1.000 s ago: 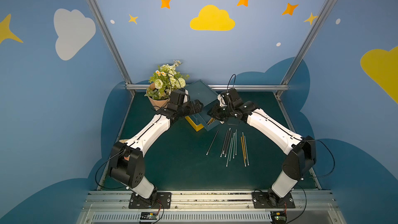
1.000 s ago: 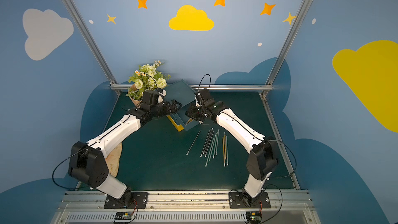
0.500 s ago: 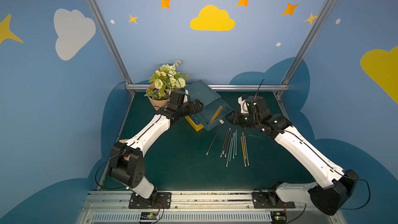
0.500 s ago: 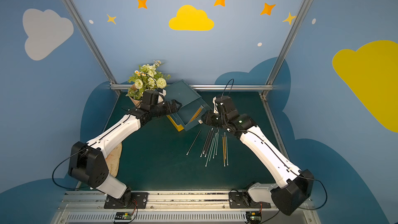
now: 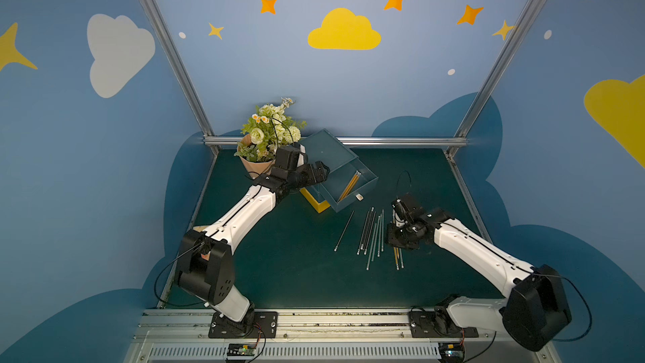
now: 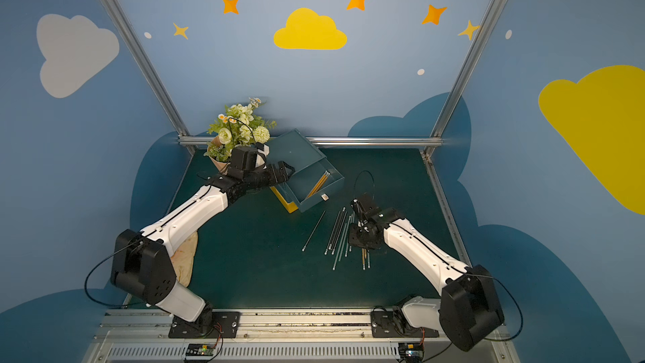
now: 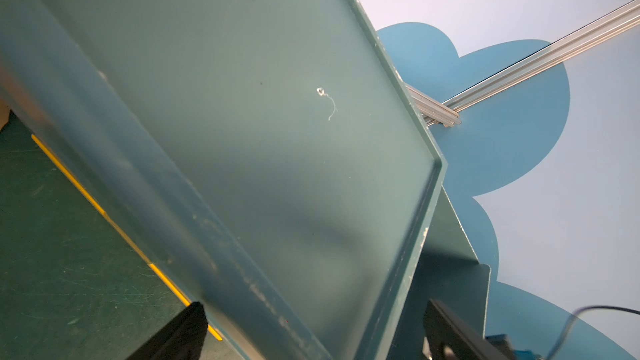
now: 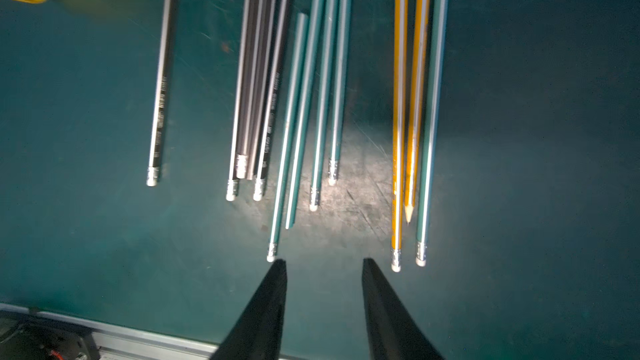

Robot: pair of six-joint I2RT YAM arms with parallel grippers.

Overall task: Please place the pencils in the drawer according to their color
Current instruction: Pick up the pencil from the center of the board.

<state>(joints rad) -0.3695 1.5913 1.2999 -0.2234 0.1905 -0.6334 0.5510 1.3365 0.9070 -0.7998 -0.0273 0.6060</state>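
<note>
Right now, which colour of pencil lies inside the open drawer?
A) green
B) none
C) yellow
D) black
C: yellow pencils lie in the open drawer, while the black pencils and green pencils are on the mat.

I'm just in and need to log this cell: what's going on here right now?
The two-arm robot is sorting pencils by colour. The left gripper has its jaws either side of the teal drawer box, though a clamp can't be confirmed. Yellow pencils already lie in its open teal drawer. The right gripper hovers open and empty over black pencils, green pencils and loose yellow pencils on the dark green table.
</note>
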